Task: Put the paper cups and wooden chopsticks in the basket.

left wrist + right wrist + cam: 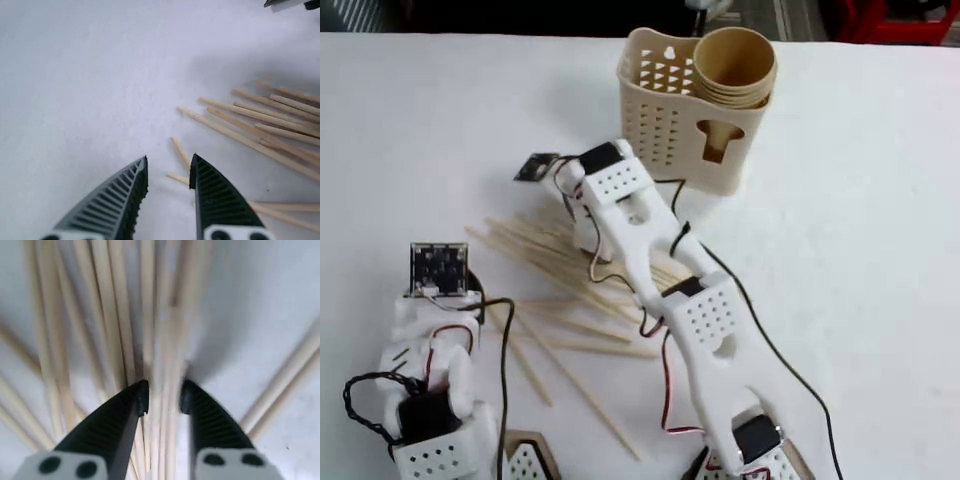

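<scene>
A cream perforated basket stands at the back of the white table with stacked paper cups inside it. Wooden chopsticks lie scattered at the table's middle left. My right arm stretches from the front right to that pile. Its gripper is down among the chopsticks, shut on a few sticks held between its black fingers. My left gripper sits open just above the table at the front left. Nothing is between its fingers, and chopstick ends lie just beside it.
The folded left arm and its cables take up the front left corner. A small black part on a wire sits beside the right arm's wrist. Bare white table lies right of the arms and the basket.
</scene>
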### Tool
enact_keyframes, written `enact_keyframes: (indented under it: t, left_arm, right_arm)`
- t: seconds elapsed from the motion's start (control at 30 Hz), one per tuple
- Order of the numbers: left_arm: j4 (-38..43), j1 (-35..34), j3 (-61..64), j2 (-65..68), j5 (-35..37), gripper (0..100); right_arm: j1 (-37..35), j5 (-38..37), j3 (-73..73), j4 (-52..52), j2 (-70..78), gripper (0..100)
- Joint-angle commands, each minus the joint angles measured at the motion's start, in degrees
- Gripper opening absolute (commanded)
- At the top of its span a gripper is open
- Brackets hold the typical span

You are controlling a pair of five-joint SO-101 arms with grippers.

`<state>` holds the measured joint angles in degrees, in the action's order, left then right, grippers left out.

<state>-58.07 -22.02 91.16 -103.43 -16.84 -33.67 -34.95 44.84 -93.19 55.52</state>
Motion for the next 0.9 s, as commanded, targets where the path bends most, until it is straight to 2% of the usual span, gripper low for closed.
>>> enact_keyframes:
  t: [0.0,0.2,0.7,0.87]
  left_arm:
    - [1.2,-0.3,-0.4,-0.7,-0.7,15]
    - [1.2,-0.2,-0.4,-0.7,-0.7,15]
    - [1.2,-0.1,-0.4,-0.7,-0.7,15]
    - [1.2,-0.1,-0.4,-0.7,-0.7,15]
  right_arm:
    - [1.7,-0.3,2.3,1.5,0.6,2.6]
    - [1.8,-0.3,9.9,-5.1,-1.0,1.8]
    - [2.2,0.3,10.8,-5.4,-15.4,1.8]
    - [2.2,3.2,10.8,-5.4,-19.9,1.8]
